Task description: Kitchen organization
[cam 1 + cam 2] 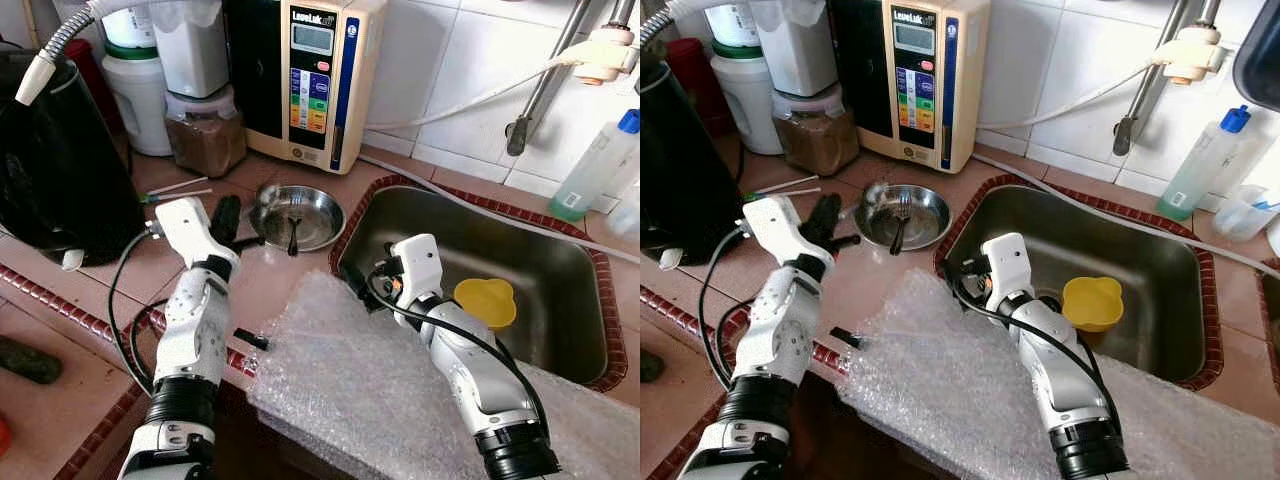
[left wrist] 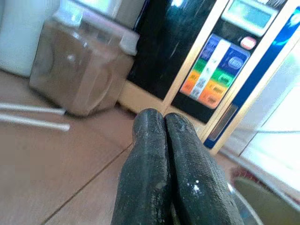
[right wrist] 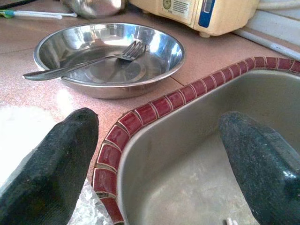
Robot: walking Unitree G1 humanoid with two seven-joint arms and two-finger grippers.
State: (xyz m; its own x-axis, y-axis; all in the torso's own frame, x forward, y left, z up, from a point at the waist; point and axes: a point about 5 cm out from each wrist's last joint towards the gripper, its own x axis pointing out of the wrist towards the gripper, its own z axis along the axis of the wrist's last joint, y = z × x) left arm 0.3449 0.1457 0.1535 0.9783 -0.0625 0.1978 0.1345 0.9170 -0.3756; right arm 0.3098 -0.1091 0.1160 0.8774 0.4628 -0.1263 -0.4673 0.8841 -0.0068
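The left pincer (image 1: 226, 216), fingers closed on a ladle's handle, hovered just beside the steel bowl (image 1: 297, 217) holding 1 fork (image 1: 294, 228), while the right pincer (image 3: 154, 159) gaped astride the sink rim (image 3: 140, 115), seemingly staged for tidying.

Both silver jointed arms were raised and extended forward from the lower edge of the head views. The left silver arm (image 1: 190, 330) was bent upward at the wrist, a black cable looping from its white wrist housing. The left gripper of two long black fingers (image 2: 164, 140) was closed, its finger pads pressed together with a ladle's handle between them. The right silver arm (image 1: 470, 370) angled inward and forward, with black cabling at its wrist. The right gripper of two long black fingers (image 3: 159, 154) was spread wide, its fingertips (image 3: 56, 154) well apart and empty.
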